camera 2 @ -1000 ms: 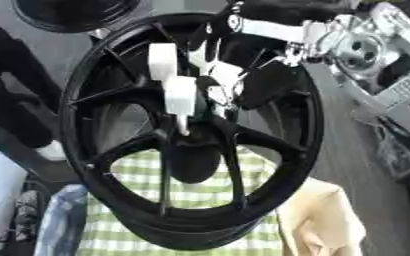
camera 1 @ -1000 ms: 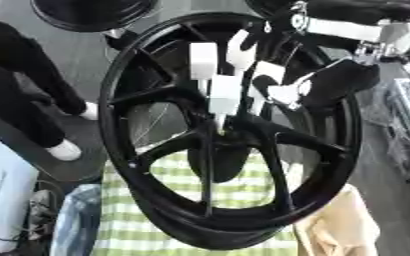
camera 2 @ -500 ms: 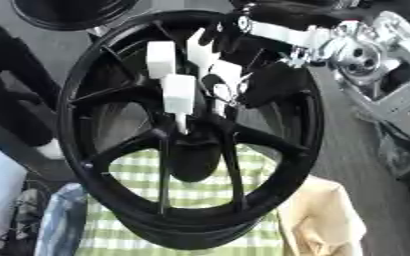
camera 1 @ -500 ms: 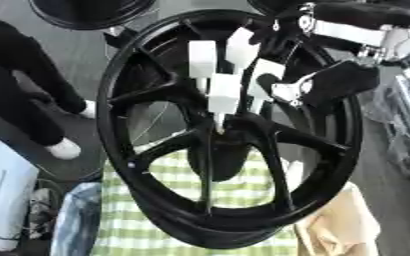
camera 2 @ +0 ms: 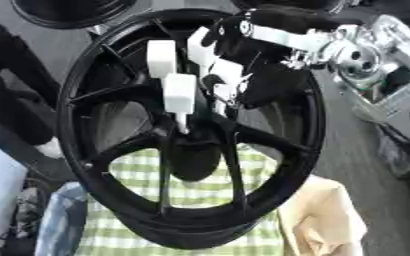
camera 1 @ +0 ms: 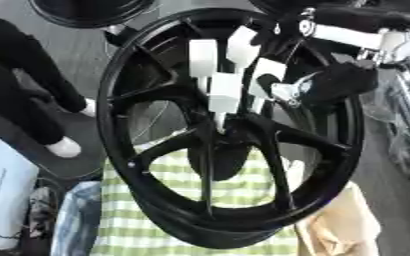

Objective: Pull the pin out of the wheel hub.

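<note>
right eye view shows right hand (camera 2: pixel 210 75) wrist joints.

light: even, fairly bright, no hard shadows | glare: white blocks (camera 1: pixel 223 91) at upper centre washed out | blur: soft throughout, worst at right edge | wheel (camera 1: pixel 331 165) black, little surface detail

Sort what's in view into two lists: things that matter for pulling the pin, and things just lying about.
For the job:
- wheel, black, spoked
- wheel hub
- pin, a thin pale stem going into the hub
- right hand, black fingers at the pin

Lying about:
- green checked cloth behind the wheel
- tan cloth
- second black wheel at the far edge
</note>
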Motion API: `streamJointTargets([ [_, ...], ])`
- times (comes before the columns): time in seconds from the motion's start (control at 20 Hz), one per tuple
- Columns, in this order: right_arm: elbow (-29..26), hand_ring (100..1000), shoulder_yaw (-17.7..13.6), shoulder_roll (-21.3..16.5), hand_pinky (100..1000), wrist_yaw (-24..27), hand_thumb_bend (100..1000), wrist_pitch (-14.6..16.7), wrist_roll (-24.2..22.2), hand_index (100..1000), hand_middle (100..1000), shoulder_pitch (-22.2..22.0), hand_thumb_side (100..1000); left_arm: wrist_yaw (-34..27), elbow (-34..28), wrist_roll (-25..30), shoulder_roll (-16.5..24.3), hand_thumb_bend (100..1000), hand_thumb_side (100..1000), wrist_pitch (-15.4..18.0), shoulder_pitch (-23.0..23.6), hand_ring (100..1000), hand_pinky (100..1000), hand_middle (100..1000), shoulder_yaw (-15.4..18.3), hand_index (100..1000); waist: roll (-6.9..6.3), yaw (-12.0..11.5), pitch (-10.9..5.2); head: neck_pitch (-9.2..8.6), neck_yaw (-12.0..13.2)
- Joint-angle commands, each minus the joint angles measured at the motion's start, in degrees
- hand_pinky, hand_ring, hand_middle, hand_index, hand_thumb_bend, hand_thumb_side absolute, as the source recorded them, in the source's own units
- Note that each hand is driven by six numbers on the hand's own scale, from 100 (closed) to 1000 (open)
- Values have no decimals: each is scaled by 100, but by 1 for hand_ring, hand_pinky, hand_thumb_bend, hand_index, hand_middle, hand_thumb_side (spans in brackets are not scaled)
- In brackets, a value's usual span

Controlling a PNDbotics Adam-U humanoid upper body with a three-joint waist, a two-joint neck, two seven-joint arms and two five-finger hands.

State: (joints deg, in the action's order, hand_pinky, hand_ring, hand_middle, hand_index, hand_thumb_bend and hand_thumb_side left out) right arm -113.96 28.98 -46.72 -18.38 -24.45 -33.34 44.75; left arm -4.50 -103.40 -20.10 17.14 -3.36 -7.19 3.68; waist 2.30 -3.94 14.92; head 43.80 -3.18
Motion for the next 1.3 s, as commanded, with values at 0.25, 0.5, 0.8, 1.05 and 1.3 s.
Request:
streamJointTargets([
  [0.25, -64, 807, -90, -183, 888, -158, 175, -100, -4, 883, 757, 21, 549, -23, -81, 21, 80, 266, 762, -1, -66, 808, 802, 717, -3, 746, -17, -9, -42, 32, -22],
  [0.5, -64, 825, -113, -175, 895, -208, 174, -122, 29, 899, 773, -4, 538, -28, -80, 26, 76, 265, 765, -2, -65, 809, 802, 718, -7, 746, -17, -11, -28, 32, -23],
  [0.8, -64, 862, -154, -170, 907, -232, 178, -176, 198, 910, 801, -37, 512, -33, -78, 27, 72, 262, 767, -4, -72, 810, 802, 719, -8, 745, -18, -10, -6, 32, -15],
  [1.05, -58, 868, -158, -173, 911, -250, 161, -167, 235, 917, 807, -70, 544, -36, -82, 32, 72, 261, 769, -5, -81, 811, 803, 720, -13, 745, -13, -16, 20, 32, -13],
  [1.3, 16, 862, -131, -150, 912, -241, 145, -107, 137, 922, 801, -73, 583, -39, -83, 35, 71, 259, 771, -7, -84, 813, 803, 720, -16, 745, -4, -19, 49, 32, -14],
])
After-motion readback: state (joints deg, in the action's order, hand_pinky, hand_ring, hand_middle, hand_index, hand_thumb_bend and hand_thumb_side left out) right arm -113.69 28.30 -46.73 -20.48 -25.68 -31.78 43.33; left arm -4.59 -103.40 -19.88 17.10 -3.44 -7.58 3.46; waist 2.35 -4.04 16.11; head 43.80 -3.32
